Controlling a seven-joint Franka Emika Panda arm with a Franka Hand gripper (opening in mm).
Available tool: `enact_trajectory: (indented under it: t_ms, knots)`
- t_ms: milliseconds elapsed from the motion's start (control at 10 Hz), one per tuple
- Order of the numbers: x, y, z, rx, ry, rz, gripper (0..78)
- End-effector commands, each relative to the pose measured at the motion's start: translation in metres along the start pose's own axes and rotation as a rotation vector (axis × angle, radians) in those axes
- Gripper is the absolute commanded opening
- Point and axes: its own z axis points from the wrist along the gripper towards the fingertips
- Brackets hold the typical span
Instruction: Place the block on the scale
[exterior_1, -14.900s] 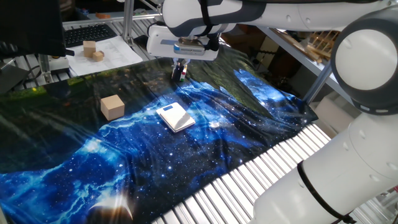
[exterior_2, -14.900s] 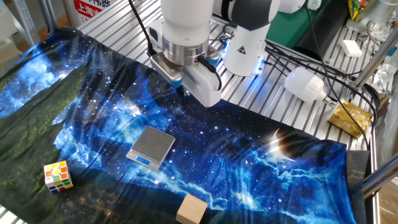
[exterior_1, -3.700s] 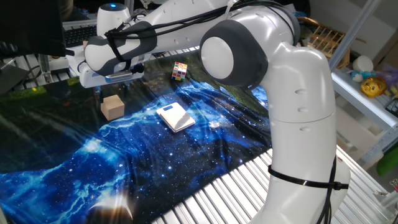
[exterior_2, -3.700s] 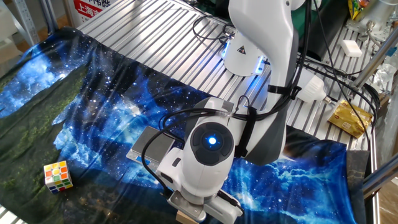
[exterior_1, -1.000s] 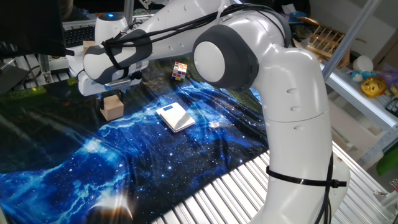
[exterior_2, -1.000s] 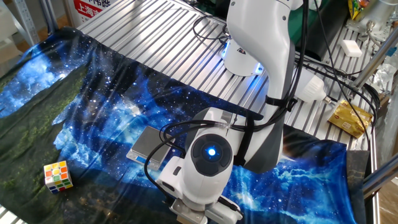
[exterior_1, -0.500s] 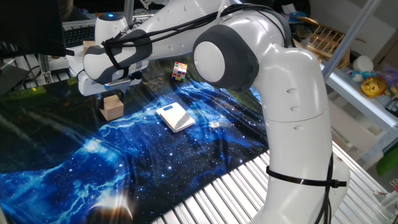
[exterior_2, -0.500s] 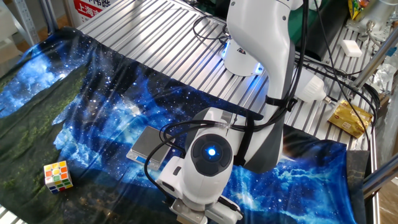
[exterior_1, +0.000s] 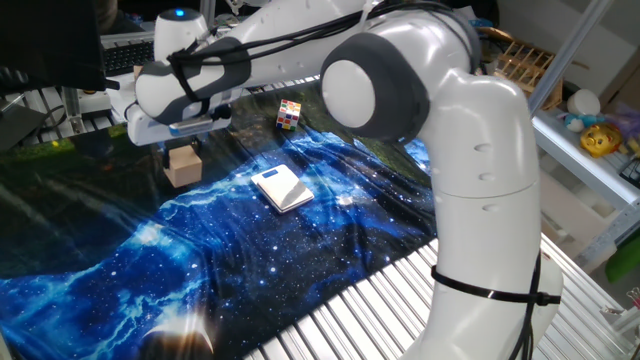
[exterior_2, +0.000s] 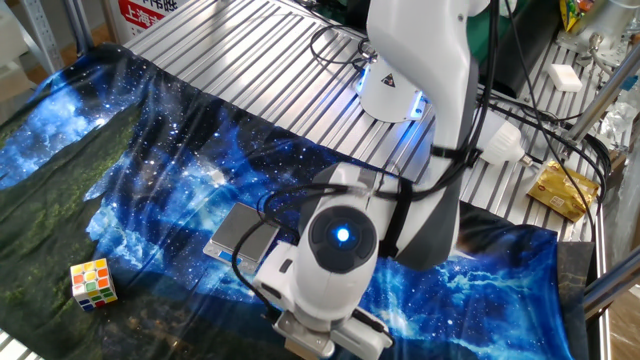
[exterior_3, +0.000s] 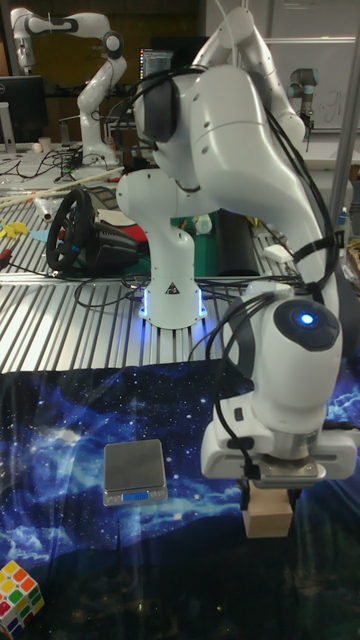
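Note:
The block (exterior_1: 184, 166), a plain tan wooden cube, sits at the left of the starry cloth, and my gripper (exterior_1: 182, 157) is shut on it from above. In the tall fixed view the block (exterior_3: 268, 513) hangs between the two dark fingers (exterior_3: 247, 493) of the gripper (exterior_3: 270, 497), just above the cloth. The scale (exterior_1: 281, 187) lies flat to the right of the block, nothing on it. It shows again as a grey slab (exterior_3: 134, 471) left of the gripper. In the other fixed view my wrist covers the block and part of the scale (exterior_2: 240, 233).
A multicoloured puzzle cube (exterior_1: 289, 114) stands on the cloth behind the scale and shows again (exterior_2: 92, 283) near the cloth's corner. Small wooden blocks on white paper (exterior_1: 150, 80) lie beyond the cloth. A yellow packet (exterior_2: 563, 190) rests on the slatted table.
Over the last second the gripper has risen slightly, and the block has come up with it. The scale and puzzle cube have not moved.

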Motion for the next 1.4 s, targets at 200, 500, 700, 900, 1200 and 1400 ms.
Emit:
enact_trajectory:
  t_ms: [200, 500, 700, 900, 1200, 1400]
  knots:
    - [0.008, -0.018, -0.027, 0.012, 0.005, 0.024, 1.2]
    - [0.013, -0.032, -0.037, 0.015, 0.011, 0.023, 1.2]
    - [0.018, -0.042, -0.038, 0.012, 0.012, 0.023, 1.2]
    - [0.022, -0.049, -0.033, 0.011, 0.011, 0.043, 1.2]
    - [0.025, -0.056, -0.032, 0.010, 0.011, 0.054, 1.2]
    - [0.025, -0.060, -0.029, 0.011, 0.004, 0.045, 1.2]
